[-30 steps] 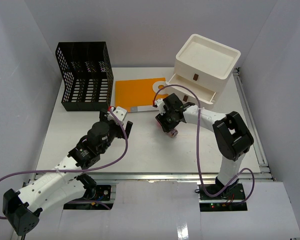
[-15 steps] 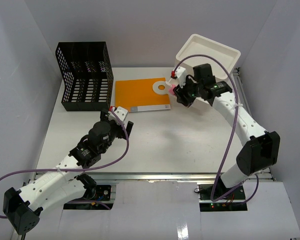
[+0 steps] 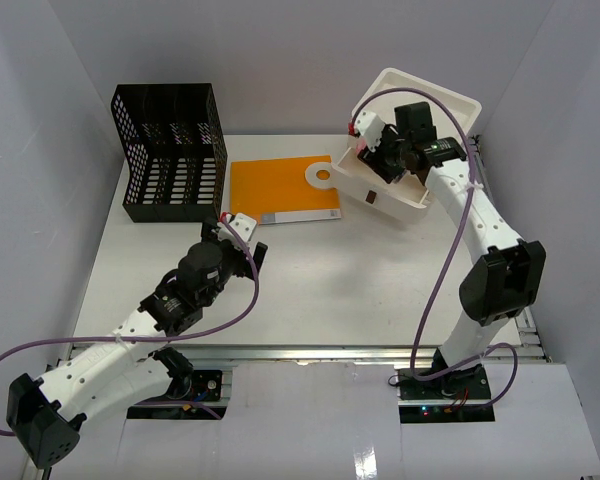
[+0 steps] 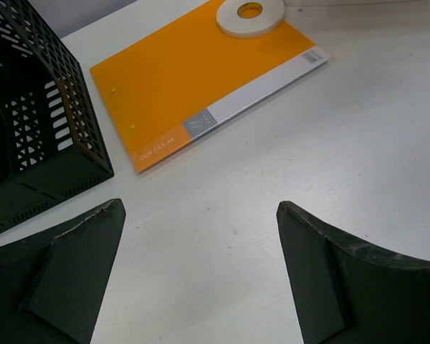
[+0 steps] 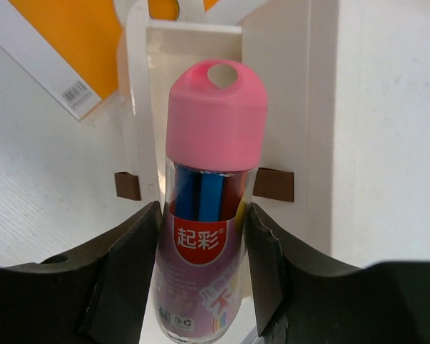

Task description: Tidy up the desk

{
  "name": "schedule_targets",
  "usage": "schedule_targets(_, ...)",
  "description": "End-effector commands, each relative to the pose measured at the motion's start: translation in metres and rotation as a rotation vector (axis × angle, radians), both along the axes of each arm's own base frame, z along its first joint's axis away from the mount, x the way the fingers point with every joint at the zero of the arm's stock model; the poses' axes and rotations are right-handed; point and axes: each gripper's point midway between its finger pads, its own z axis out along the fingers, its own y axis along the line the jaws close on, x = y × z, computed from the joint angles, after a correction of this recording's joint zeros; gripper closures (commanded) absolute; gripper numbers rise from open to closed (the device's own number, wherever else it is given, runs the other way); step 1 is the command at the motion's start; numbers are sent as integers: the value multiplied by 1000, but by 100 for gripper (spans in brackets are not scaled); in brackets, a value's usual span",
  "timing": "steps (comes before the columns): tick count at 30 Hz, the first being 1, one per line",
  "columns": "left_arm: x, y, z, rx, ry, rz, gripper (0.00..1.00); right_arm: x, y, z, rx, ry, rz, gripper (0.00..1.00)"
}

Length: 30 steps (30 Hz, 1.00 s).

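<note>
- While I am organizing the desk (image 3: 310, 300), a wide flat white tabletop with a metal rail along its near edge, I am working over its far right corner. The tabletop is lying beneath both my arms and carrying everything else.
- My right gripper (image 5: 201, 247) is clamping a pen tube (image 5: 206, 143) by its lower body. One dark finger is pressing on each side, and the tube is lifted off the tabletop.
- The tube is showing as a clear rigid cylinder with a smooth rounded pink cap pierced by a hole. It is carrying a red label, with coloured pens visible inside. I am judging it hard and slick, so a firm squeeze is needed.
- Behind the cap in the right wrist view, the drawer box (image 3: 420, 110) is presenting one open drawer (image 3: 380, 190). The box is matte white plastic with small brown pull tabs.
- I am judging the step in hand to be stowing the tube in that open drawer.
- The next move is calling for three actions: lining the tube's length up with the drawer, lowering it between the drawer walls, and only then parting the fingers.
- My left gripper (image 4: 201, 251) is hovering over the left middle of the tabletop with its fingers wide apart, holding nothing.
- Ahead of it an orange folder (image 4: 193, 79), thin and smooth, is lying flat, with a white tape roll (image 4: 249, 16) resting on its far corner.
- At the far left a black mesh file rack (image 3: 170, 150) is standing upright.
</note>
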Motion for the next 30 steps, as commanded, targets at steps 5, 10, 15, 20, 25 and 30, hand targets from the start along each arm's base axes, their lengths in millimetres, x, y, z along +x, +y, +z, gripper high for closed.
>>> schedule_targets(5,-2,0,-6,8,13,-8,2,38,-23,5,-104,-100,-60,85)
schedule_targets(10,-2,-1,-7,10,15,-11,2,39,-24,-5,-109,-81,-64,60)
schedule_targets(15,-2,-1,-7,10,17,-12,2,36,-25,-10,-109,-79,-65,50)
schedule_targets(20,-2,-2,-7,9,17,-13,2,35,-25,-12,-106,-73,-68,42)
schedule_targets(25,-1,-2,-7,10,18,-13,2,33,-24,-10,-91,-72,-68,32)
schedule_targets(30,-2,-2,-6,8,16,-15,2,29,-22,-7,-72,-65,-67,29)
